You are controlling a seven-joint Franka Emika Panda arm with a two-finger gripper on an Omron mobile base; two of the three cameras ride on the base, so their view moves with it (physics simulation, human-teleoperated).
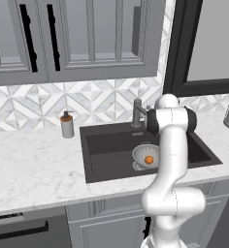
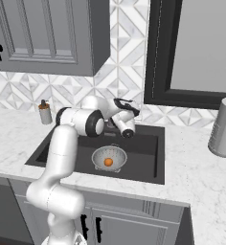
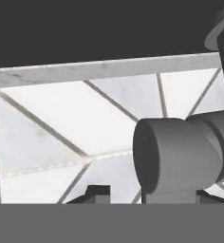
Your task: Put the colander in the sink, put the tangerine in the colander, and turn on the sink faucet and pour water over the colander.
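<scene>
Working the sink faucet [image 1: 137, 113], the claw [image 2: 129, 125], jaws' state untellable, sits at its lever, with the tangerine [image 2: 108, 162] already in the colander [image 2: 109, 158] below in the sink [image 2: 148, 165]; next, the lever likely needs pushing.

Base views flank sink [image 1: 106, 145] — hand view near faucet [image 3: 180, 156].

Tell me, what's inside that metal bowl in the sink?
The colander holds one tangerine at its bottom. Its right side is covered by the arm in the left base view.
</scene>
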